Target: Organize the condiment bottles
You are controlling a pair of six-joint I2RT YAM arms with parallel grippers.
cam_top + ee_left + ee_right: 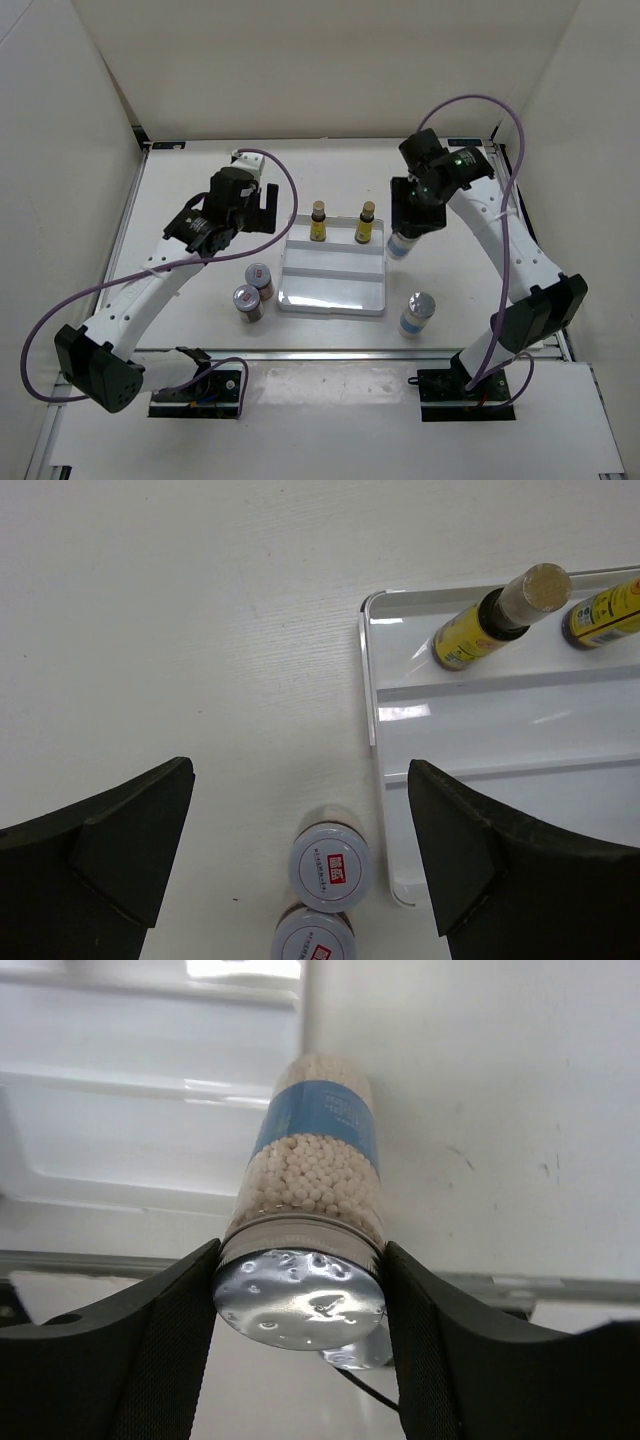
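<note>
Grasp step: my right claw (300,1265) grips the blue bottle (318,1150) by its cap; my left claw (300,780) stands open. Next: lift it into the tray (332,293).

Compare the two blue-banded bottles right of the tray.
The far bottle is clamped at its cap by the right tool; the near bottle stands free. The far bottle is by the tray's far right corner; the near bottle by its near right corner. Both have silver caps.
</note>
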